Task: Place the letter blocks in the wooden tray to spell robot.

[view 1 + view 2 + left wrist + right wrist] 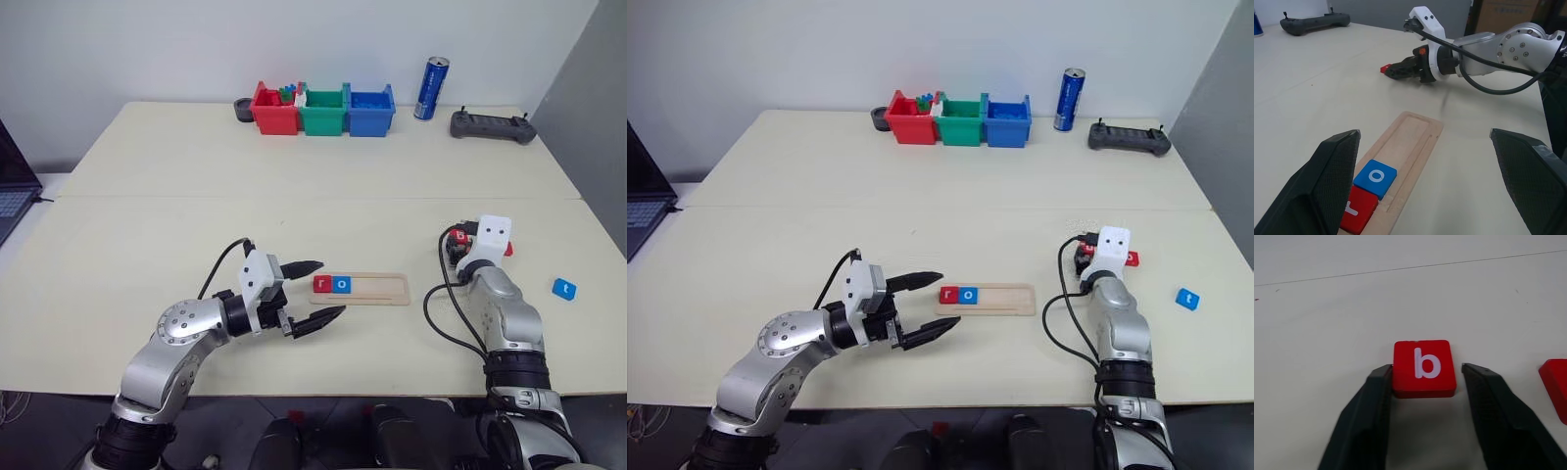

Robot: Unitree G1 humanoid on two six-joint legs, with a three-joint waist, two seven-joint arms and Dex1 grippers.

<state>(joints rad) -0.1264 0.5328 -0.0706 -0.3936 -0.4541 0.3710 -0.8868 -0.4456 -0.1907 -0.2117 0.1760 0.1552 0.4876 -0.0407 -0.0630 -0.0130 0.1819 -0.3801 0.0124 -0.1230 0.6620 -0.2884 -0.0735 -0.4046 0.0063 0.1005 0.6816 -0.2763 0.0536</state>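
The wooden tray, pale and grooved, lay near the tabletop's middle, holding a red "r" block and a blue "o" block at its left end. The left gripper hovered beside it, fingers wide apart. On the right, the right gripper straddled a red "b" block: one finger touched it, the other stood just off. A blue block lay farther right.

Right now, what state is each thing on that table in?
wooden tray: flat, r and o at its left end, rest bare
red b block: flat on table, between the right gripper fingers
blue t block: loose on table
left gripper: open, holding nothing
can: upright
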